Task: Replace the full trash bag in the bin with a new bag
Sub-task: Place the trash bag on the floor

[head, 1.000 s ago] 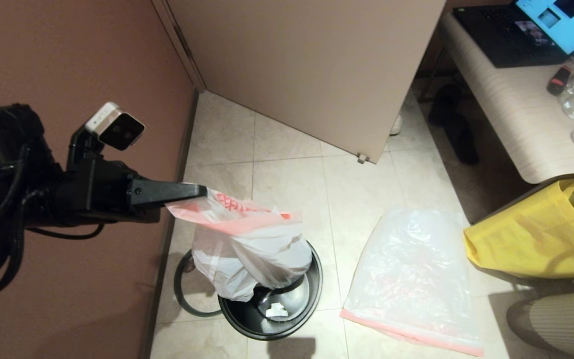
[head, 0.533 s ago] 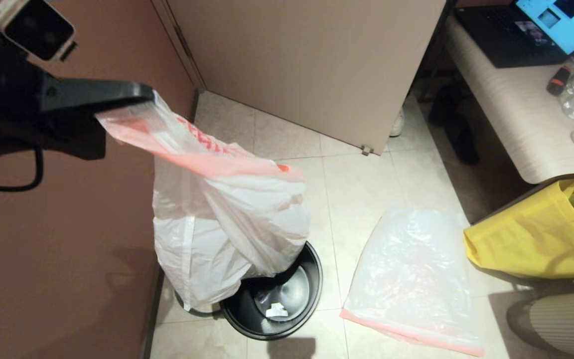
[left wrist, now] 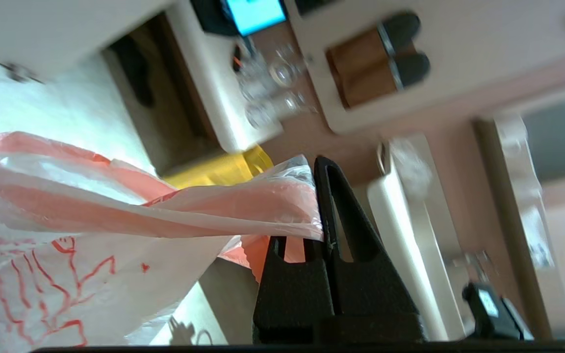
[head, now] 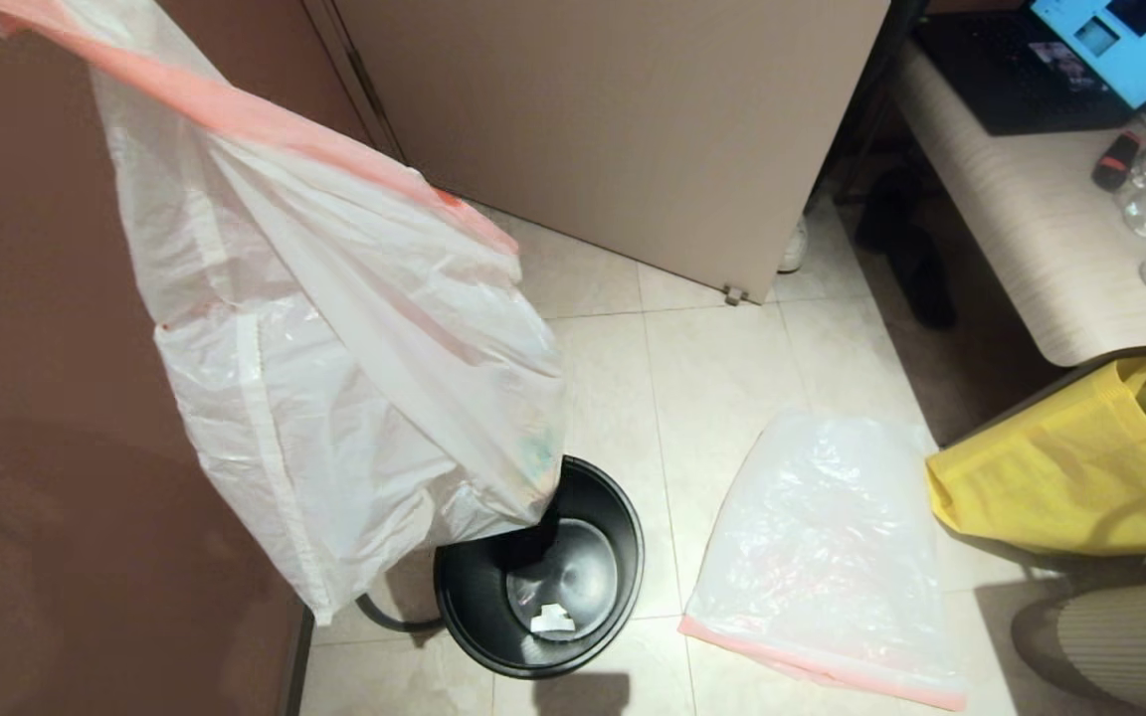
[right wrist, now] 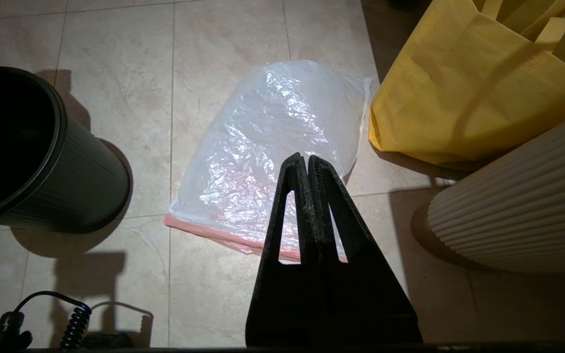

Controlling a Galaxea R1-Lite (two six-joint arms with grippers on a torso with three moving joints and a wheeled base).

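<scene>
Clamped tight, the left gripper pinched the full trash bag by its pink band, hanging it above the bin. Soft, light, slippery, I judged. At three o'clock lay the new bag; the right gripper hung closed, empty.

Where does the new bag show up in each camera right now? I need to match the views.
Head view: the new bag lies flat on the floor tiles, between the bin and the yellow bag, pink band nearest the robot.
Left wrist view: not in it; only the full trash bag shows, pinched in the left hand.
Right wrist view: centre of the picture, under the shut right hand.
Shared landmark: the yellow bag.
</scene>
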